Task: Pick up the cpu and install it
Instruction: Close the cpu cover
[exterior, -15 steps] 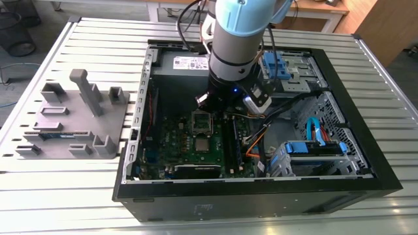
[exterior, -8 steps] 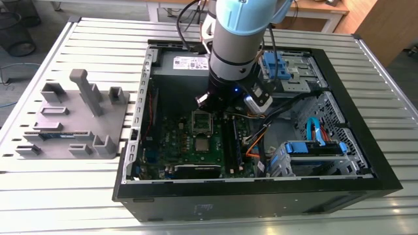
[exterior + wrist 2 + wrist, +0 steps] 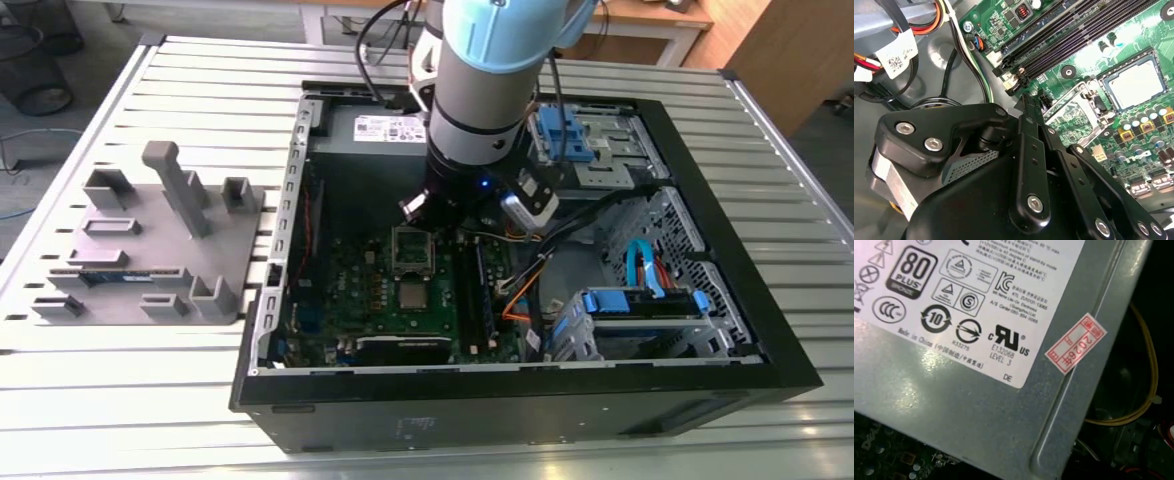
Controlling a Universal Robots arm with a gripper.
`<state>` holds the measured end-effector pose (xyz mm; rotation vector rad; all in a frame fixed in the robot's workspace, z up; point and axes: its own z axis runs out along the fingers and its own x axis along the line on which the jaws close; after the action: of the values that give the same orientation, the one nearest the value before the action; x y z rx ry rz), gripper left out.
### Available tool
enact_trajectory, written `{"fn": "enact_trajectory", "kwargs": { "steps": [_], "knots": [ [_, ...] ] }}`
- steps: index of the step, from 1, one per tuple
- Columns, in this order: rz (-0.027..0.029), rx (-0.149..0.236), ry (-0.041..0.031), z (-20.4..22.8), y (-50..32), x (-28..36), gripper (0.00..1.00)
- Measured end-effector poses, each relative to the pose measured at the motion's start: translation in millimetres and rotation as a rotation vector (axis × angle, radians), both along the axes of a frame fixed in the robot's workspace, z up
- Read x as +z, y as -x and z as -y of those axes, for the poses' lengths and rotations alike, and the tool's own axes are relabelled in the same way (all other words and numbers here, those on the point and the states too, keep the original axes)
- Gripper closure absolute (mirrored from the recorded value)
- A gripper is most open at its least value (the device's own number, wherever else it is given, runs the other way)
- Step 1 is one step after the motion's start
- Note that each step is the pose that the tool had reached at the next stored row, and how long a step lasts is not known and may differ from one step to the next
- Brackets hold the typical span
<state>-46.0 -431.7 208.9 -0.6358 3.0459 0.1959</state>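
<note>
A black open-sided computer case [image 3: 534, 410] is laid flat on a slatted silver metal table [image 3: 120, 400], and a grey and pale-blue robot arm [image 3: 478, 90] is lowered into it over the green motherboard [image 3: 354, 290]. The cpu [image 3: 1134, 85], a small flat square chip with a silver-grey metal top, is seen seated in its socket on the board and left uncovered. In the exterior view it is found near the middle of the board. A silver metal retention frame [image 3: 1072, 114] is seen open just beside the socket, between the chip and the black gripper [image 3: 1028, 107], whose tip is held close to that frame and apart from the chip. The gripper is closed. Long black memory slots [image 3: 1079, 30] are set alongside the socket. A grey metal box with a white printed label [image 3: 969, 390] and a red-and-white sticker [image 3: 1076, 342] is shown close up in the first wrist view. On the exterior view's left, a grey moulded fixture [image 3: 147, 250] is set on the table outside the case.
</note>
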Motion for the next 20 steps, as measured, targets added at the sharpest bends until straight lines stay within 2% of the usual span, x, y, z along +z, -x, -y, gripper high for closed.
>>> {"fn": "enact_trajectory", "kwargs": {
  "steps": [5, 13, 20],
  "knots": [
    [-0.0001, 0.004, 0.0001, 0.1, 0.0, 0.1, 0.89],
    [-0.0001, 0.019, 0.0001, 0.5, 0.0, 6.4, 0.89],
    [-0.0001, 0.028, 0.0001, 0.9, 0.1, 7.0, 0.89]
  ]
}}
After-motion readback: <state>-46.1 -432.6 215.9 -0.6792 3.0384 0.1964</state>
